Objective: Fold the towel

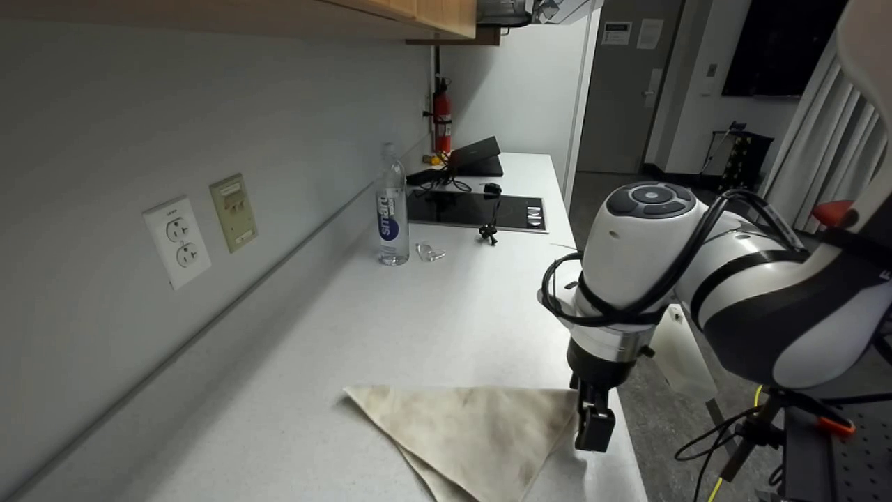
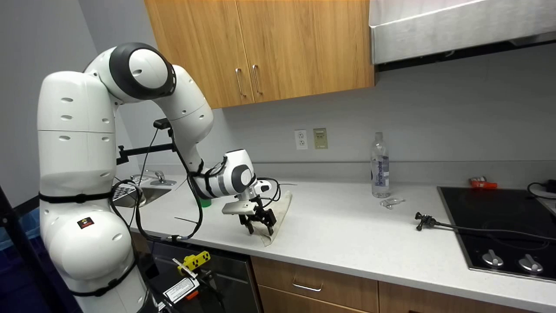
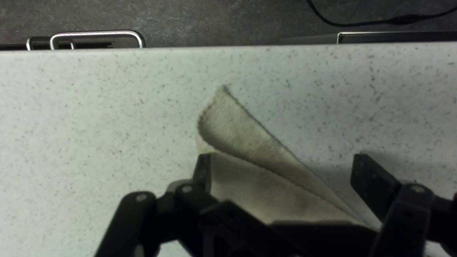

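Towel (image 1: 474, 432) doubled over, gripper (image 3: 282, 157) unclenched at one corner

So the towel's lying on the countertop (image 1: 313, 362), its corner aimed at 12 o'clock in the wrist view, ahead of the wide-spread fingers (image 3: 373, 182). Can't tell if the 9 o'clock finger touches cloth. In an exterior view the Panda arm (image 2: 191, 104) arches up, then drops toward 5 o'clock, gripper pointing down and covering part of the towel. In an exterior view the towel's near end (image 1: 498, 481) gets cropped at 6 o'clock.
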{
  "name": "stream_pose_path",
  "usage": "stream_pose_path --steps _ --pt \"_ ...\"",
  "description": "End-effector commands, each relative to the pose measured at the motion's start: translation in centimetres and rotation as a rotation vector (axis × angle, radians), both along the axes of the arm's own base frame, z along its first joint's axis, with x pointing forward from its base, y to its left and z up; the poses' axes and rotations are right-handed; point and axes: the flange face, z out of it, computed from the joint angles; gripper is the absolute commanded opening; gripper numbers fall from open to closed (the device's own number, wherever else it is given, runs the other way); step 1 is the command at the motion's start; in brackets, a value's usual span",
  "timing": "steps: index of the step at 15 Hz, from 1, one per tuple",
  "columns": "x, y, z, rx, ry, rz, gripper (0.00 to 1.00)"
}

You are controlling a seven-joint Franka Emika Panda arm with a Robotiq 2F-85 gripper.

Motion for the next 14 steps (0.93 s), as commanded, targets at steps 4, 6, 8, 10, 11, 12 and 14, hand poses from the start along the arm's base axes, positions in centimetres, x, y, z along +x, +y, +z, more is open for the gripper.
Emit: stream_pose_path --steps 4,6,8,10,11,12,14 --pt "0.16 -0.19 0.08 -0.011 -0.006 0.007 1.00" --pt "0.18 -0.26 0.07 -0.012 -0.005 0.005 1.00" --pt "0.16 -0.33 0.05 -0.014 0.000 0.004 1.00" --pt "0.18 -0.39 0.04 -0.015 0.000 0.008 1.00" --pt "0.18 -0.38 0.03 -0.013 -0.001 0.011 1.00" --pt "0.13 -0.33 0.00 -0.009 0.003 0.006 1.00" --pt "0.12 -0.30 -0.03 -0.006 0.003 0.008 1.00"
